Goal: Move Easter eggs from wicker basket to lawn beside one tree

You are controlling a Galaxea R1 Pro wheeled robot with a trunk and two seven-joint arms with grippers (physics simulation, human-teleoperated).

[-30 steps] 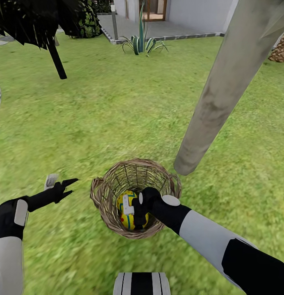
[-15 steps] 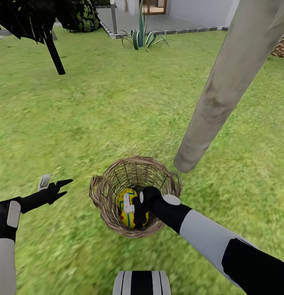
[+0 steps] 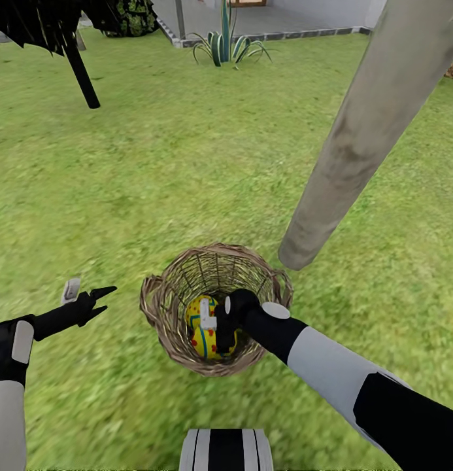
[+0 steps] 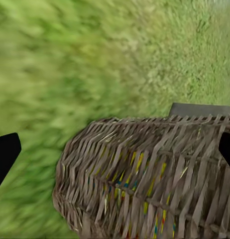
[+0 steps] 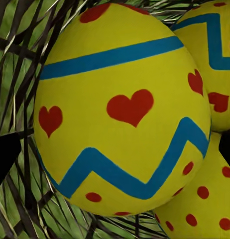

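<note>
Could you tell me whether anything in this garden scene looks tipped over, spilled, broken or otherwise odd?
Nothing stands out. The basket stands upright on the lawn near the tree, unbroken, with the eggs inside it. The right gripper reaches into it; the left gripper hovers open beside it.

Three Easter eggs [image 5: 122, 107], one wicker basket [image 3: 216, 307], two trees [image 3: 363, 137].
</note>
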